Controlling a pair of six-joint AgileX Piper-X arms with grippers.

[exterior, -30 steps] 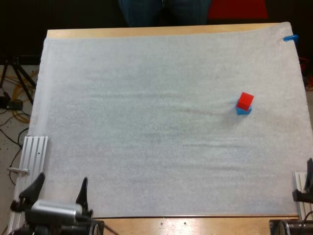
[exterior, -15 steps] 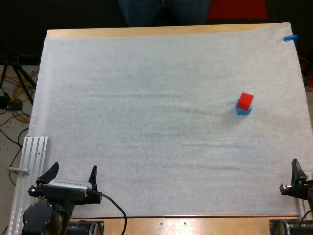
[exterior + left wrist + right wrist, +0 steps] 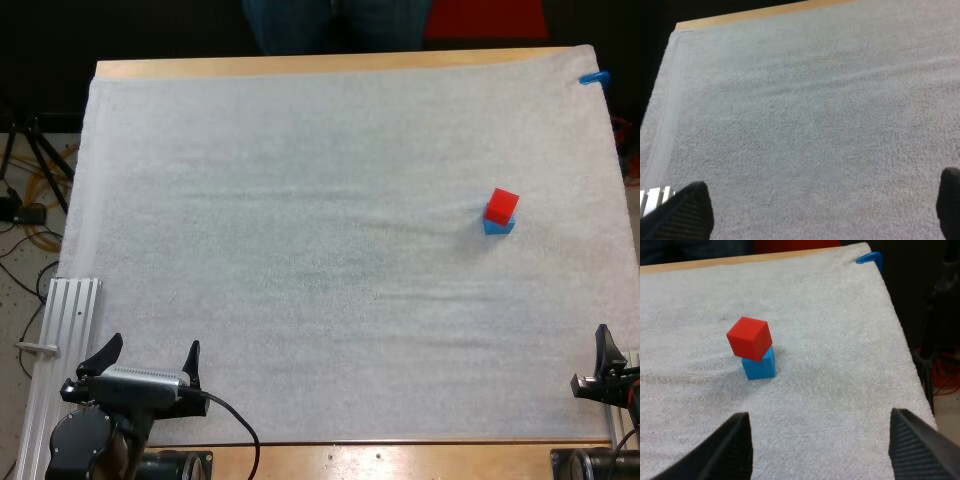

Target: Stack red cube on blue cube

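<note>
Red cube [image 3: 749, 337] sits twisted atop blue cube [image 3: 760, 368]; left end effector [image 3: 150, 352] and right end effector [image 3: 821, 442] spread wide.

Can see just a sliver of blue cube [image 3: 499, 229] under red cube [image 3: 502, 204], right of centre in the high view. Cut off there: right gripper [image 3: 620, 345] at lower right edge, a person's legs [image 3: 335, 22] at top edge.

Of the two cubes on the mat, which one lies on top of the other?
The red cube is the upper one. It rests on the blue cube, which stands directly on the white mat.
</note>
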